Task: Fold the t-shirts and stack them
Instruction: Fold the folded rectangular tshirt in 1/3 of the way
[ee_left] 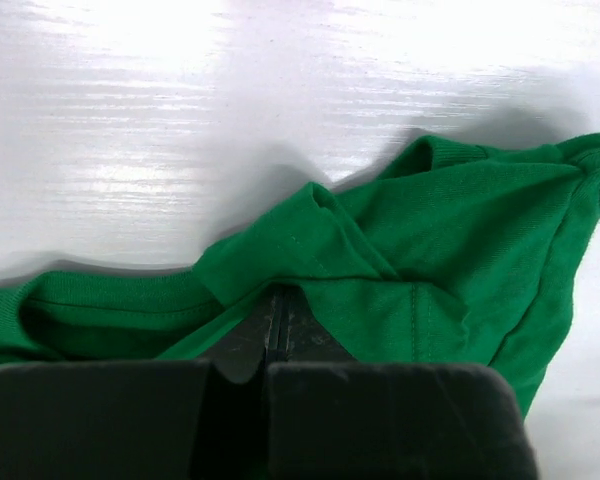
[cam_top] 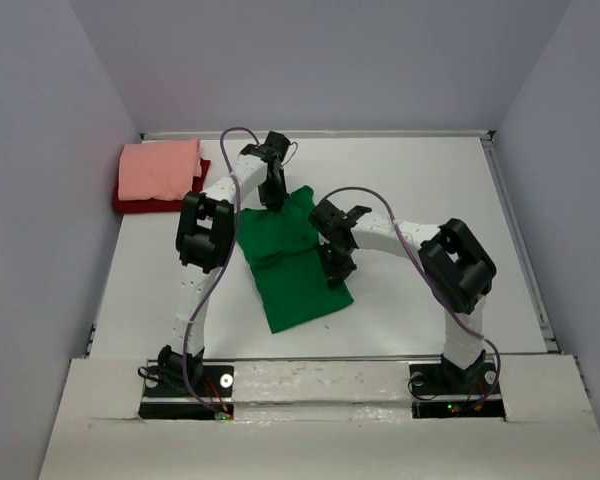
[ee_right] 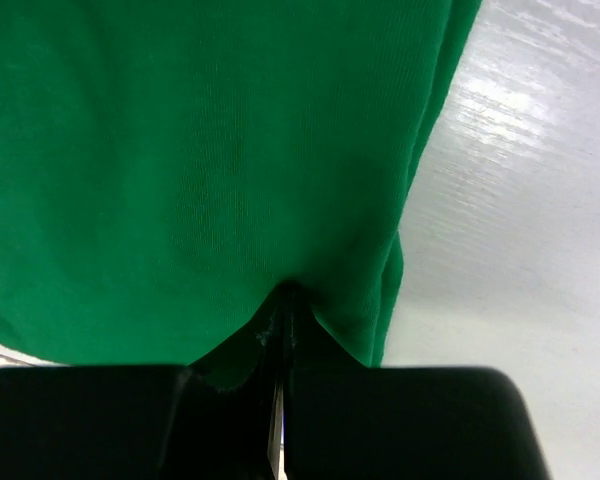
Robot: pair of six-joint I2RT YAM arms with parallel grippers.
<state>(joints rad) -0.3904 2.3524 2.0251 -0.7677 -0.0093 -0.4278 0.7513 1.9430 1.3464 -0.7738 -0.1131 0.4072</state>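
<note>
The bright green t-shirt (cam_top: 292, 275) lies partly folded in the middle of the table, its collar end toward the back. My left gripper (cam_top: 272, 200) is at that far collar end, shut on a bunched fold of green cloth (ee_left: 310, 240) near the neckline. At the shirt's right edge my right gripper (cam_top: 338, 272) is shut on a fold of the same shirt (ee_right: 210, 180). A folded salmon-pink t-shirt (cam_top: 160, 168) rests on a folded dark red t-shirt (cam_top: 130, 204) at the back left.
Grey walls enclose the white table (cam_top: 430, 200) on the left, back and right. The stack of folded shirts sits against the left wall. Both arm bases are bolted at the near edge.
</note>
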